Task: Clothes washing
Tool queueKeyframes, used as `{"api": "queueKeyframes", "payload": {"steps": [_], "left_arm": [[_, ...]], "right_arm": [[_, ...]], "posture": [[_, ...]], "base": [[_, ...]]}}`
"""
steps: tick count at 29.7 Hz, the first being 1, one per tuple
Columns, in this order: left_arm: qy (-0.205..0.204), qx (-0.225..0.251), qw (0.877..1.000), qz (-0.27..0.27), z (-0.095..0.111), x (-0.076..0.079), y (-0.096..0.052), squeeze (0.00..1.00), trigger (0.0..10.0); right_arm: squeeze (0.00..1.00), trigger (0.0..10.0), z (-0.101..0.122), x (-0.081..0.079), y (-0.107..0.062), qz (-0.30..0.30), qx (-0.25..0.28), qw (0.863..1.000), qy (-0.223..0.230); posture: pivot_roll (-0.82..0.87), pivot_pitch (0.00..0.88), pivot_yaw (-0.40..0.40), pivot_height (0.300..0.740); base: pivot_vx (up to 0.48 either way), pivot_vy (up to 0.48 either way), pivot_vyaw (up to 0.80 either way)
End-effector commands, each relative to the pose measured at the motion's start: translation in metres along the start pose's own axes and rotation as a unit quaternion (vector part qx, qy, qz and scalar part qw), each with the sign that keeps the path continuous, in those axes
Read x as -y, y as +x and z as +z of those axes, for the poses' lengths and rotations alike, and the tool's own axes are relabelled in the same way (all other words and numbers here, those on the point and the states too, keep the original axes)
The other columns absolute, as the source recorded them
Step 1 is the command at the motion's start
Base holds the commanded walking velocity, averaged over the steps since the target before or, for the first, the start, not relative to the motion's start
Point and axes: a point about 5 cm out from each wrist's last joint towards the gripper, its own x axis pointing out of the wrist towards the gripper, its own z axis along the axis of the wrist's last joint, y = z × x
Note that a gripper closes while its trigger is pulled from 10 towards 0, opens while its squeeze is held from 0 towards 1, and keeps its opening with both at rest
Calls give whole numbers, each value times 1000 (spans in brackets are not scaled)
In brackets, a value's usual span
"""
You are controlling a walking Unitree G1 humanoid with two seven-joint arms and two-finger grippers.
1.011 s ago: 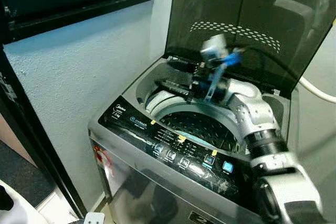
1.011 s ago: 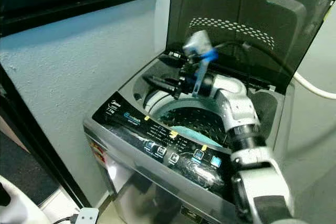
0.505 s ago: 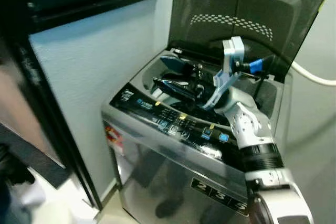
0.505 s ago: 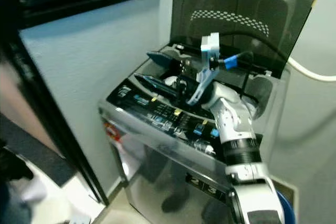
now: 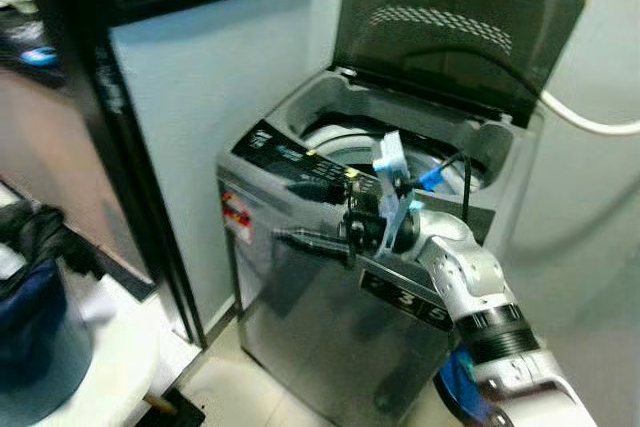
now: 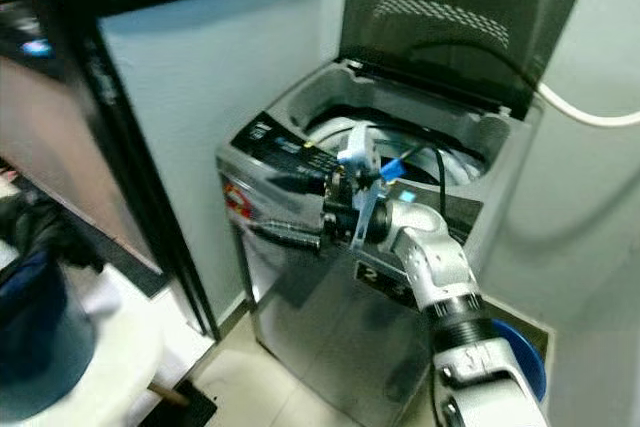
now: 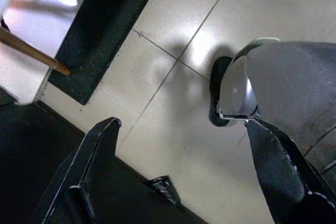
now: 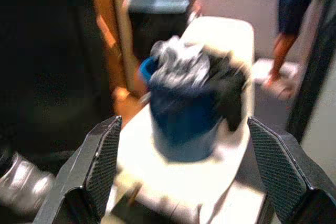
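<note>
Right gripper (image 5: 300,215), fingers spread and empty, before open washing machine (image 5: 330,347); left gripper (image 7: 184,182) likewise spread over floor (image 7: 173,77).

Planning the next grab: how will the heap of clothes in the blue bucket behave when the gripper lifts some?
The grey and dark clothes heaped in the blue bucket look soft and crumpled, so they will probably sag limply. One dark piece hangs over the rim, so neighbours may drag along. The open right gripper likely finds them light, and loose folds could slip.
</note>
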Motion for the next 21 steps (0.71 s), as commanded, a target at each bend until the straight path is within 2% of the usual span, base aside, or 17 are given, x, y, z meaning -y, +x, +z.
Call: {"api": "queueKeyframes", "payload": {"steps": [1, 2, 3, 4, 5, 7, 8, 10, 11, 12, 13, 15, 17, 18, 20, 21], "left_arm": [[6, -9, 999, -32, -4, 18, 0, 0, 10000], [6, -9, 999, -32, -4, 18, 0, 0, 10000], [6, -9, 999, -32, -4, 19, 0, 0, 10000], [6, -9, 999, -32, -4, 19, 0, 0, 10000], [5, -9, 999, -32, -4, 19, 0, 0, 10000], [5, -9, 999, -32, -4, 19, 0, 0, 10000], [5, -8, 999, -33, -4, 19, 0, 0, 10000], [6, -8, 999, -33, -4, 19, -1, 0, 10000], [6, -8, 999, -33, -4, 19, -1, 0, 10000], [6, -7, 999, -33, -4, 19, -1, 0, 10000], [6, -7, 999, -33, -4, 19, -1, 0, 10000], [6, -5, 999, -32, -3, 19, 0, 0, 10000], [6, -5, 999, -32, -3, 19, 0, 0, 10000], [5, -5, 999, -32, -3, 19, 0, 0, 10000], [5, -5, 999, -32, -3, 19, 0, 0, 10000], [5, -5, 999, -31, -2, 19, 0, 0, 10000]], "right_arm": [[0, 10000, -12, -4, -7, 4, -37, 999, 8], [0, 10000, -12, -4, -7, 4, -37, 999, 8], [0, 10000, -28, -8, -13, 7, -70, 997, 33], [0, 10000, -28, -8, -13, 7, -70, 997, 33], [0, 10000, -45, -12, -20, 6, -102, 993, 53], [0, 10000, -45, -12, -20, 6, -102, 993, 53], [0, 10000, -62, -16, -28, 0, -136, 988, 76], [0, 10000, -105, -23, -43, -28, -236, 966, 102], [0, 10000, -105, -23, -43, -28, -236, 966, 102], [0, 10000, -129, -28, -52, -55, -287, 949, 116], [0, 10000, -129, -28, -52, -55, -287, 949, 116], [0, 10000, -164, -34, -65, -129, -359, 915, 128], [0, 10000, -164, -34, -65, -129, -359, 915, 128], [0, 10000, -174, -35, -69, -165, -370, 904, 136], [0, 10000, -174, -35, -69, -165, -370, 904, 136], [0, 10000, -187, -40, -75, -220, -384, 883, 153]], "posture": [[165, 0, -60, 740], [165, 0, -60, 740], [165, 0, -60, 740], [165, 0, -60, 740], [165, 0, -60, 740], [165, 0, -60, 740], [165, 0, -60, 740], [165, 0, -60, 740], [165, 0, -60, 740], [165, 0, -60, 740], [165, 0, -60, 740], [151, 0, -59, 740], [151, 0, -59, 740], [151, 0, -59, 740], [151, 0, -59, 740], [151, 0, -64, 740]], "base": [[-319, 0, 0], [-319, 0, 0], [-289, 0, 0], [-289, 0, 0], [-285, 0, 0], [-285, 0, 0], [-285, 0, 0], [-126, 0, 0], [0, 0, 0], [0, 0, 0], [0, 0, 0], [0, 0, 0], [0, 0, 0], [0, 0, 0], [0, 0, 0], [0, 0, 0]]}}
